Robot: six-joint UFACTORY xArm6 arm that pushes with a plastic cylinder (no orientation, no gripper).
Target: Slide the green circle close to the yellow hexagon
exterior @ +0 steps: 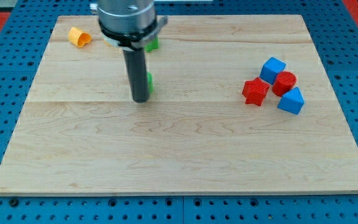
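My tip rests on the wooden board in the view's upper left part. A green block, mostly hidden behind the rod, touches the rod on its right side just above the tip; its shape cannot be made out. Another green block peeks out from under the arm's body near the view's top. A yellow block, heart-shaped, lies at the view's top left, well left of the rod. A bit of yellow shows under the arm's left side.
At the view's right is a tight cluster: a blue cube, a red cylinder, a red star and a blue triangular block. The board lies on a blue pegboard.
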